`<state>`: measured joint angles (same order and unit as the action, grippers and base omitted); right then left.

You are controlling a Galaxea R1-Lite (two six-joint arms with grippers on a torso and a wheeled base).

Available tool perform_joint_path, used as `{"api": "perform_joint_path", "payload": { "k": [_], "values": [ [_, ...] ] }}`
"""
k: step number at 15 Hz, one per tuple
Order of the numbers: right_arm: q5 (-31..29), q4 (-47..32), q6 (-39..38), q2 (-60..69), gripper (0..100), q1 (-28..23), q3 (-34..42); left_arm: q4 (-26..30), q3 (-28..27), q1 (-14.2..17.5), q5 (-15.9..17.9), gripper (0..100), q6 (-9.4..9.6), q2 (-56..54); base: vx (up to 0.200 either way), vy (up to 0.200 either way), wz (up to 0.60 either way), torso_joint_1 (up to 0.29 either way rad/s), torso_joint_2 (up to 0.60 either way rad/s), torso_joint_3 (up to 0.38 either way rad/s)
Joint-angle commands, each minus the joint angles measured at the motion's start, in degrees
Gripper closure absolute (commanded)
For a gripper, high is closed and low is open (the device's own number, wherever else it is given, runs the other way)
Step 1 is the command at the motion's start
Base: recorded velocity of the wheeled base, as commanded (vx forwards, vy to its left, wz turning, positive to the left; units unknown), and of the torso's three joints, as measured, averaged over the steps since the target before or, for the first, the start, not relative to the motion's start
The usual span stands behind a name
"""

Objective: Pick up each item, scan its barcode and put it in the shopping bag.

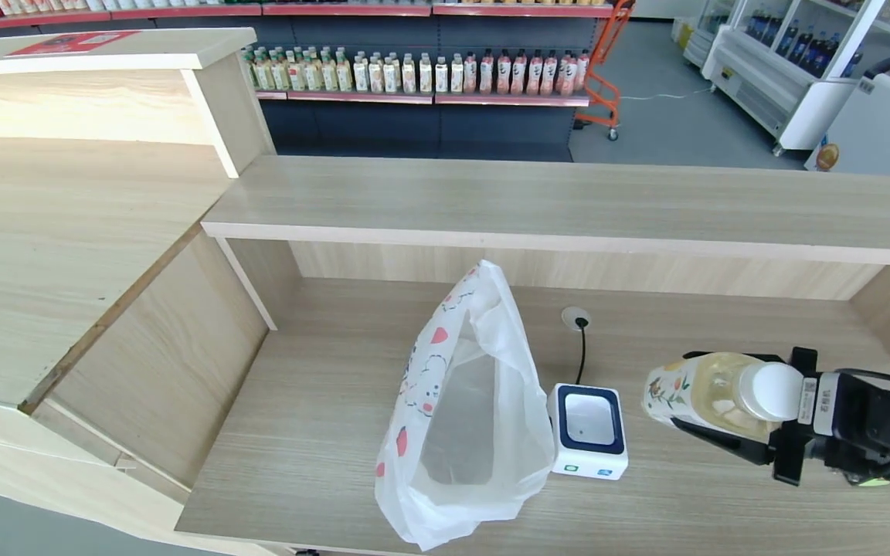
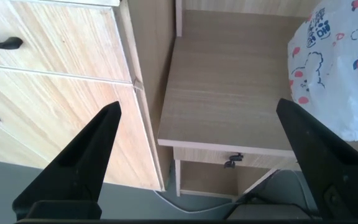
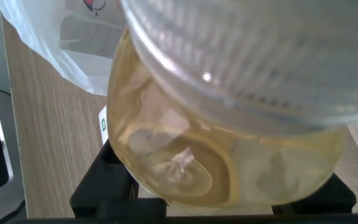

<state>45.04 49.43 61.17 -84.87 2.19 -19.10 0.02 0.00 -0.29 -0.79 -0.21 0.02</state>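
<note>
- Head view: the right gripper [image 1: 727, 399] sits at the right end of the wooden counter [image 1: 321, 432]. Its black jaws are closed around a drink bottle [image 1: 688, 394], one finger on the far side and one on the near side.
- The bottle lies on its side, above the counter and right of the scanner. It is clear plastic holding pale yellow liquid, with a floral label and a ribbed white cap [image 1: 776, 391] that faces the wrist.
- Right wrist view: the bottle [image 3: 229, 162] is rounded and translucent, and the black fingers press its sides.
- The shopping bag [image 1: 464, 417] stands mid-counter. It is thin, crinkled white plastic printed with red hearts, and its mouth gapes towards the near side.
- The scanner [image 1: 588, 431], a small white box with a dark-framed glass window, touches the bag's right side. Its black cable [image 1: 582, 351] runs to a grommet farther back.
- Left wrist view: the left gripper [image 2: 197, 168] is by the counter's near-left corner, beside a drawer cabinet [image 2: 48, 93]. Its tapered black jaws are spread wide and hold nothing.
- A raised wooden ledge [image 1: 568, 205] lies behind the counter, and shelves of bottles [image 1: 422, 73] stand beyond it.
</note>
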Motion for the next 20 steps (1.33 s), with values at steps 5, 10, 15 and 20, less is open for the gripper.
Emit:
{"api": "perform_joint_path", "payload": {
  "k": [5, 10, 15, 20],
  "values": [
    [2.7, 0.0, 8.6, -8.8, 100, -1.1, -2.0, 0.0, 0.0, 0.0, 0.0, 0, -0.06, 0.0, 0.0, 0.0, 0.0, 0.0, 0.0, 0.0],
    [6.0, 2.2, 14.3, -15.8, 100, -1.1, -3.6, 0.0, 0.0, 0.0, 0.0, 0, -0.06, 0.0, 0.0, 0.0, 0.0, 0.0, 0.0, 0.0],
    [6.2, 3.3, 16.3, -22.4, 100, -1.0, -7.9, 0.0, 0.0, 0.0, 0.0, 0, -0.06, 0.0, 0.0, 0.0, 0.0, 0.0, 0.0, 0.0],
    [6.6, 3.6, 17.0, -27.5, 100, 2.3, -13.6, 0.0, 0.0, 0.0, 0.0, 0, -0.06, 0.0, 0.0, 0.0, 0.0, 0.0, 0.0, 0.0]
  ]
}}
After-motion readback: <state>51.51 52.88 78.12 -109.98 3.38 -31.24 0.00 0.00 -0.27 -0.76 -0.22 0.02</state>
